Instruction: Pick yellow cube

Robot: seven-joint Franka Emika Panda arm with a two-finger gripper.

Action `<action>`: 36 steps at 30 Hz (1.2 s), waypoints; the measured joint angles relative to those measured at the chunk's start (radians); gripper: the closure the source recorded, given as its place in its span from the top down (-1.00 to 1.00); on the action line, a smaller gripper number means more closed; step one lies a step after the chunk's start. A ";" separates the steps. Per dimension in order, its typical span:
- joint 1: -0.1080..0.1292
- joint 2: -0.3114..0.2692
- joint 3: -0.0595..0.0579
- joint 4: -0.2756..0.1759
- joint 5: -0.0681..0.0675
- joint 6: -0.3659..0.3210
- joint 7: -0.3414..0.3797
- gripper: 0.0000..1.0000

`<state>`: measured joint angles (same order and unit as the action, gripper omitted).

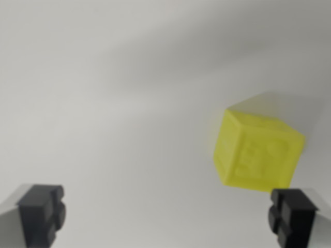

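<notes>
Looking down from the wrist camera, the view takes in a plain pale grey counter (114, 103) with one small object on it. A yellow cube (258, 152) sits in the right half of the frame, a little below the middle. It is turned so that one corner edge faces the camera, with a narrow side on its left and a broader side on its right that carries raised or embossed marks, too blurred to read. The whole picture is soft and slightly smeared.

At the bottom of the frame the two black fingertips (42, 212) of the pincer (165, 217) show, one in the lower left corner and one in the lower right corner. They stand far apart, almost the full width of the frame, so the pincer is spread wide and holds nothing.

The cube is not centred between the fingertips. It lies well toward the wrist view's right, its lower edge just above the right-hand fingertip, and apart from it as far as can be told. Being a cube, it has no long axis to favour. Judging from this, the pincer would need to shift toward the right of the frame, and probably rotate to meet flat faces, before closing.
</notes>
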<state>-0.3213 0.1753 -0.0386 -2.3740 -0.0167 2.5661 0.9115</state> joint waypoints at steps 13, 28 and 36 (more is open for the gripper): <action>-0.054 0.056 0.000 -0.033 0.014 0.083 -0.008 1.00; -0.118 0.135 0.000 -0.053 0.037 0.175 -0.025 1.00; -0.147 0.171 0.001 -0.058 0.048 0.213 -0.035 1.00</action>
<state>-0.4683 0.3465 -0.0378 -2.4317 0.0311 2.7787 0.8768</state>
